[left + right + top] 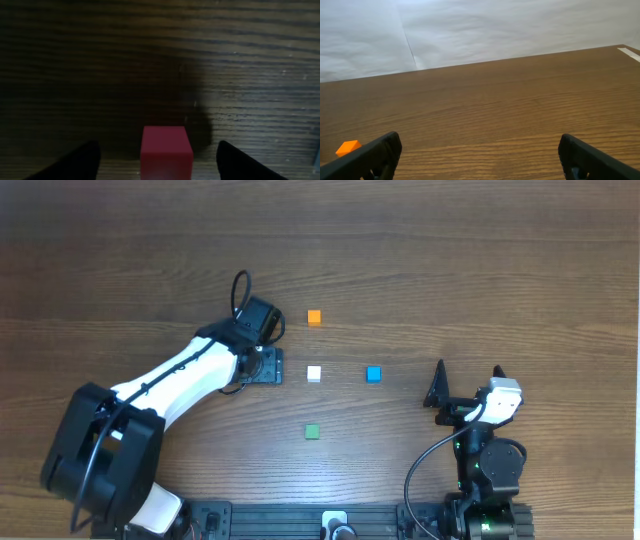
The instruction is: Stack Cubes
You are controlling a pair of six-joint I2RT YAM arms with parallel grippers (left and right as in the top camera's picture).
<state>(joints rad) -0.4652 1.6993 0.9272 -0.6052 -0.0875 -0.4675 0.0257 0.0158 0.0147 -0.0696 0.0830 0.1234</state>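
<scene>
A lab bench: wood-grain table [500, 260], plain white backdrop [495, 30].

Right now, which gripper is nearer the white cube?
Left. The left gripper sits close beside the white cube; the right gripper is farther off, beyond the blue cube.

Matt, fine-grained wooden table [520, 250]; smooth matt red cube [166, 150]; glossy white left arm shell [175, 385].

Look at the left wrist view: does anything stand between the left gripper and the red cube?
Nothing visible does. The red cube sits on the table between the open fingers of the left gripper, with bare wood showing on either side of it.
</scene>
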